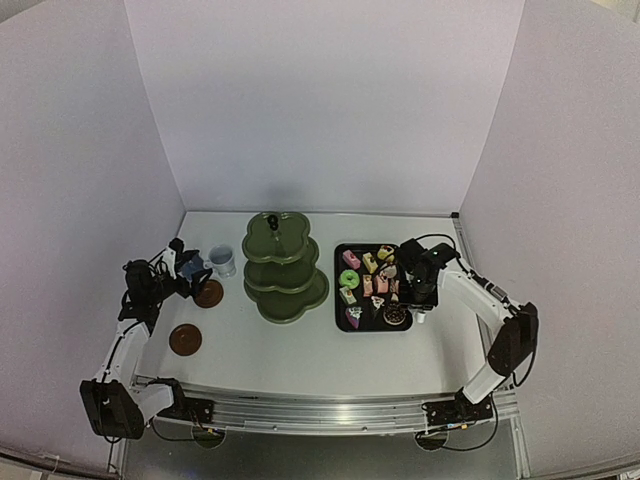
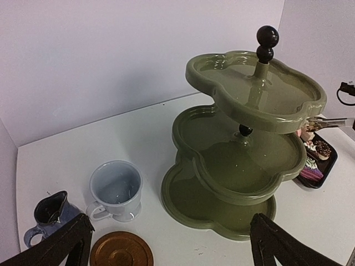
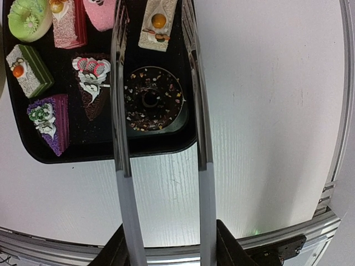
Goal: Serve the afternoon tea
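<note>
Metal tongs with pale grey handle ends pinched between the dark fingers of right gripper (image 3: 169, 244) at the bottom of the right-wrist view, both long arms running up and out past the top edge; between those arms, just above centre, round chocolate doughnut with coloured sprinkles (image 3: 152, 98), lying in the lower right corner of black rectangular tray (image 3: 89, 145); whether the arms touch it, impossible to tell; higher up between the arms, cream rectangular cake with an orange ball (image 3: 158, 22); across the left part of the tray, purple wedge-shaped cake slice (image 3: 50, 122), dark wedge with white cream (image 3: 91, 83), green square cake (image 3: 28, 69), pink sprinkled slice (image 3: 69, 25), and green iced doughnut (image 3: 25, 19) in the upper left corner; left gripper (image 2: 170, 221) spread wide, black fingers in the two bottom corners of the left-wrist view; olive-green three-tier flower-shaped stand (image 2: 244, 144) upright at right of centre on white table (image 2: 83, 144); white cup (image 2: 115, 191) upright at lower left, just beside the stand's bottom tier; dark-blue cup (image 2: 50, 216) at far lower left, close to the left finger; round brown saucer (image 2: 121, 252) at the bottom edge, just below the white cup; in the top view, second round brown saucer (image 1: 185, 340) at lower left, well apart from the stand.
</note>
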Tool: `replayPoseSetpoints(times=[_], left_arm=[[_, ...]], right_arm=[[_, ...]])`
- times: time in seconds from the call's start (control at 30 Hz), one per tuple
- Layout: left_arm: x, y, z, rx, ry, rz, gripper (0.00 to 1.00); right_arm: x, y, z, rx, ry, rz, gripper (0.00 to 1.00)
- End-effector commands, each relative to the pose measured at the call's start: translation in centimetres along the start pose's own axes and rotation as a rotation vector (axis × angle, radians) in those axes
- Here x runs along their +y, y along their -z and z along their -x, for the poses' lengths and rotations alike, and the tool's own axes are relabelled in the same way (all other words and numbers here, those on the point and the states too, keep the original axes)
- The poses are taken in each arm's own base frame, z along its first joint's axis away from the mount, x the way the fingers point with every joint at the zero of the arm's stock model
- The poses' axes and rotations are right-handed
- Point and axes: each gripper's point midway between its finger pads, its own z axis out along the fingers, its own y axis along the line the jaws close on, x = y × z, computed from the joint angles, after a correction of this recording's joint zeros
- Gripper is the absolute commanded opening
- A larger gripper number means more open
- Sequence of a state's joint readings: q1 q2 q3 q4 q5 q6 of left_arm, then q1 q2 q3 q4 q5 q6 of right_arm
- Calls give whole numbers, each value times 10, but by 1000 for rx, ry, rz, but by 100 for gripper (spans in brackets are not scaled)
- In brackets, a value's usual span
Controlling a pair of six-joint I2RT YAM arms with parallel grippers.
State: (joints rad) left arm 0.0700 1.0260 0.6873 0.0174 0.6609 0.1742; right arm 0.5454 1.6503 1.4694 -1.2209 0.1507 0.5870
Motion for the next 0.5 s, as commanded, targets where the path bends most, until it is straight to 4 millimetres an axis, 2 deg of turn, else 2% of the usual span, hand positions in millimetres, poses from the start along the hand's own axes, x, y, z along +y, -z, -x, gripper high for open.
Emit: replayPoseSetpoints(times=[0.0, 0.23, 0.47], left_arm=[[-4, 0, -4, 5, -21, -10, 99], [-3, 0, -9, 16, -30, 0, 99], [-1, 0, -14, 24, -31, 6, 99]], right_arm=[[-2, -7, -2, 6, -18, -26, 43], [-2, -15, -3, 28, -8, -43, 43], [-4, -15, -2, 19, -14, -55, 30]])
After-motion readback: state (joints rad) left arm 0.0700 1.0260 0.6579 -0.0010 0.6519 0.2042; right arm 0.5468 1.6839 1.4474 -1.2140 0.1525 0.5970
